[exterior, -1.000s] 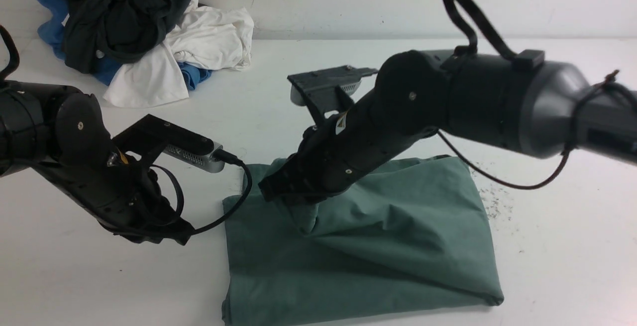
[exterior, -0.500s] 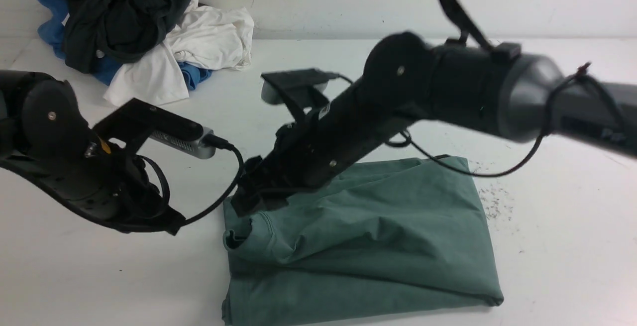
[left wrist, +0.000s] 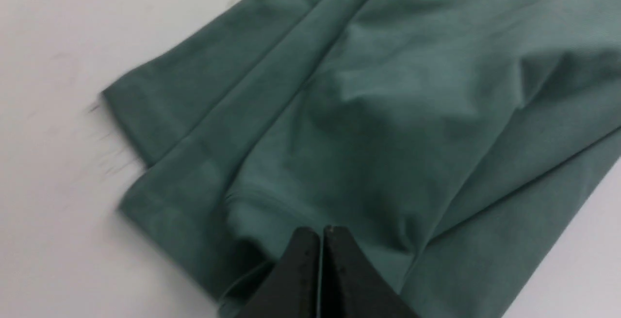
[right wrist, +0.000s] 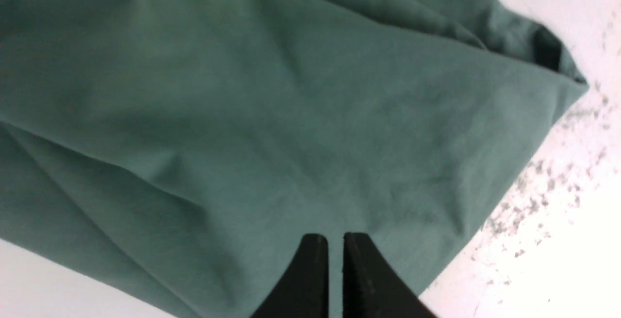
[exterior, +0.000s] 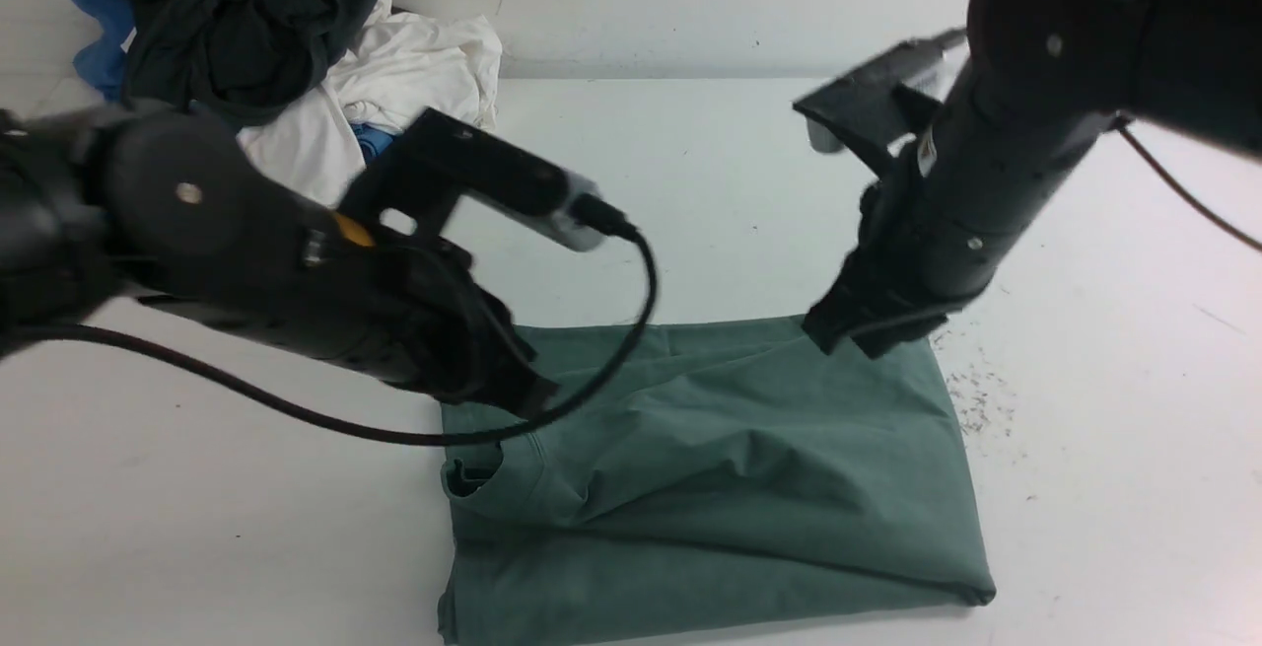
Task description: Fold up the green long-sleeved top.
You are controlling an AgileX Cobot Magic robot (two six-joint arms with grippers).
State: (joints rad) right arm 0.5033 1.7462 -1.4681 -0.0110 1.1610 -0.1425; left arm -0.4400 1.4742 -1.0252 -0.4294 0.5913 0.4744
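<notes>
Front view: folded green long-sleeved top (exterior: 720, 488) lies on the white table (exterior: 1104, 449); left gripper (left wrist: 322, 233) and right gripper (right wrist: 335, 238), both closed and empty, hover above it.

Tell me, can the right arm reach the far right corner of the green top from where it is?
Probably yes. The right tool, shut and empty, hangs right by that corner of the green top. Nothing lies between them, and the left tool is over at the other far corner.
</notes>
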